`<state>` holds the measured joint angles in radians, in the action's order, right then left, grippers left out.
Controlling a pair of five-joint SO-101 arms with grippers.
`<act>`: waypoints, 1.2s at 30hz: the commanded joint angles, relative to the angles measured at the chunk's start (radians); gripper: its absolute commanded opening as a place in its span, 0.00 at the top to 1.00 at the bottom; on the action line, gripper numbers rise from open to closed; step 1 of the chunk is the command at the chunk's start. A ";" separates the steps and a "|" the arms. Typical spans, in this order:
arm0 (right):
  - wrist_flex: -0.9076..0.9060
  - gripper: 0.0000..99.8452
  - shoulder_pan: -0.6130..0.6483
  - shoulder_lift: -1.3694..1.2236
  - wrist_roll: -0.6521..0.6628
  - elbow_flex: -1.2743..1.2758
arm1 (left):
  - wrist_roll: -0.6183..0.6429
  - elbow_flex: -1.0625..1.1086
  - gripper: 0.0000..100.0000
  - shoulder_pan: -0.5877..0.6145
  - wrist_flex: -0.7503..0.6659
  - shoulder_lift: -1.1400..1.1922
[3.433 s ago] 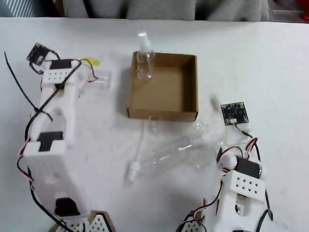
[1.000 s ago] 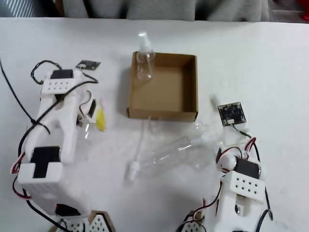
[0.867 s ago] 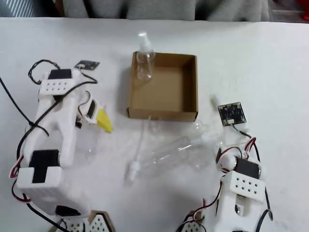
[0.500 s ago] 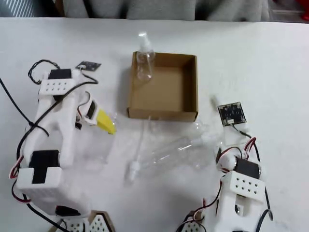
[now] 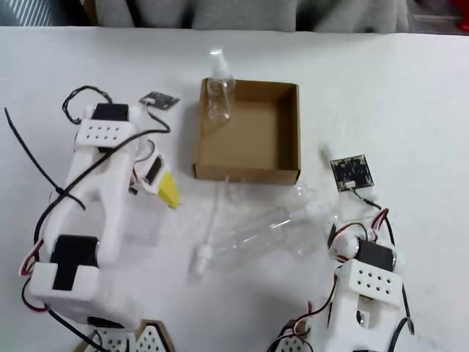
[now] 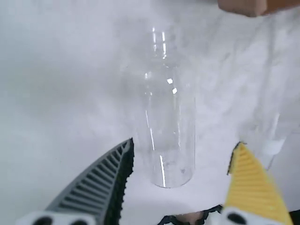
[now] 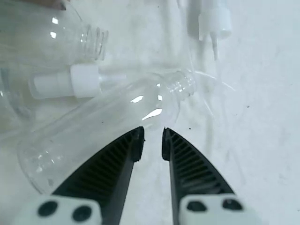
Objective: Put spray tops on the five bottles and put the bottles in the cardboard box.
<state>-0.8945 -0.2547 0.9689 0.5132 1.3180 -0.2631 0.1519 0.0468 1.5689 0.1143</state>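
Observation:
A clear capless bottle (image 6: 164,126) lies on the white table between the spread fingers of my left gripper (image 6: 183,145), which is open and not touching it. From above, that gripper (image 5: 155,194) hangs left of the cardboard box (image 5: 289,132), its yellow finger (image 5: 169,191) over the faint bottle (image 5: 150,220). A bottle with a spray top (image 5: 219,92) leans in the box's far left corner. My right gripper (image 7: 151,133) is slightly open and holds nothing; another capless bottle (image 7: 98,126) lies just beyond its tips. A loose spray top (image 7: 70,82) lies beside that bottle.
Clear bottles (image 5: 271,227) lie in a loose heap in front of the box. A spray top with a long tube (image 5: 205,242) rests to their left. A second bottle neck (image 7: 93,42) and another spray top (image 7: 213,21) lie farther from the right gripper.
The left arm swung from beside the box's far left corner back toward the near side, then shifted right, with its yellow finger spreading. The right arm, box and bottle heap stayed put.

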 commanded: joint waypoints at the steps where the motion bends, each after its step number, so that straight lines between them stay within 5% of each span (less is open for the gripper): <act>1: -0.001 0.93 0.021 -0.012 0.011 0.009 | 0.012 -0.017 0.68 -0.025 -0.043 -0.087; 18: 0.001 0.93 0.021 -0.012 0.011 0.009 | 0.014 0.002 0.69 -0.001 -0.213 0.104; 24: 0.001 0.93 0.021 -0.012 0.012 0.009 | 0.015 0.158 0.69 -0.005 -0.396 0.093; 36: 0.001 0.93 0.021 -0.008 0.012 0.009 | 0.078 0.169 0.69 -0.001 -0.453 0.105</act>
<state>-0.8945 -0.2547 0.9689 0.5148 1.3180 -0.2232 0.3161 0.0345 1.1500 0.2263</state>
